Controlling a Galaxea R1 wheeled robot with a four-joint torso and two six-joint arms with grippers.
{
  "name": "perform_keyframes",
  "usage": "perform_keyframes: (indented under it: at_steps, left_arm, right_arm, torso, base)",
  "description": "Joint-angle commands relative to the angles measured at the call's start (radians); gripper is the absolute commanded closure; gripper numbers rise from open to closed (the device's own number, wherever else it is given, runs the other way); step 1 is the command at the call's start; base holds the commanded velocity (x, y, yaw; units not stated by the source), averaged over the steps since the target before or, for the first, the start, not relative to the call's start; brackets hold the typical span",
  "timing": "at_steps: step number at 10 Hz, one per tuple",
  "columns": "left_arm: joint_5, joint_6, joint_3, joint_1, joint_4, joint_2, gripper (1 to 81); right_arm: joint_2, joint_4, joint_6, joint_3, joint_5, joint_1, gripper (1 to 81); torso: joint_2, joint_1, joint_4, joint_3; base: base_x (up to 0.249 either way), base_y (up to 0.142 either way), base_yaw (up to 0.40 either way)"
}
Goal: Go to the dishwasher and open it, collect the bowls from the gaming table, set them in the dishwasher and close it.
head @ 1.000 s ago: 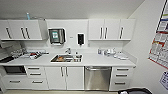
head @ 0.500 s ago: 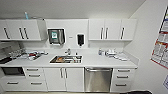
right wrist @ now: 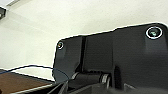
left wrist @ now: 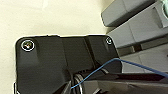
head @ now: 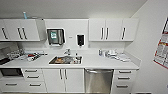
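The dishwasher (head: 98, 80) sits under the white worktop (head: 100, 62), its brushed steel front facing the head camera squarely and its door shut flush with the neighbouring fronts. Its steel bar handle (head: 99, 71) runs level across the top of the door, parallel to the worktop's edge. White cabinet doors (head: 63, 79) stand just beside it under the sink (head: 65, 60), and a stack of white drawers (head: 123, 78) stands on its other side, next to the wall. Upper cabinets (head: 112, 29) hang above, with a paper-towel dispenser (head: 55, 36) and a dark soap dispenser (head: 80, 39) on the wall between them. Dishes and small items lie on the worktop at both ends, too blurred to name. The left wrist view adds pale floor and grey robot parts with a blue cable (left wrist: 140, 65); the right wrist view adds a pale wall and a brown surface (right wrist: 17, 83). Whether either tool is open or closed cannot be told.
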Motion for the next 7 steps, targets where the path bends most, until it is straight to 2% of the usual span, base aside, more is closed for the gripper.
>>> perform_keyframes:
  at_steps: [1, 7]
  left_arm:
    - [0.043, 0.0, 0.023, -0.051, 0.0, -0.018, 1.0]
    - [0.043, 0.0, 0.023, -0.051, -0.001, -0.018, 1.0]
  right_arm:
    - [-0.002, -0.008, 0.0, 0.013, -0.043, 0.062, 1.0]
    - [-0.002, -0.011, 0.0, 0.013, -0.043, 0.063, 1.0]
  torso:
    - [0.0, 0.001, 0.0, 0.0]
    - [0.0, 0.001, 0.0, 0.0]
  base:
    - [0.084, 0.0, 0.0]
    - [0.077, 0.0, 0.0]
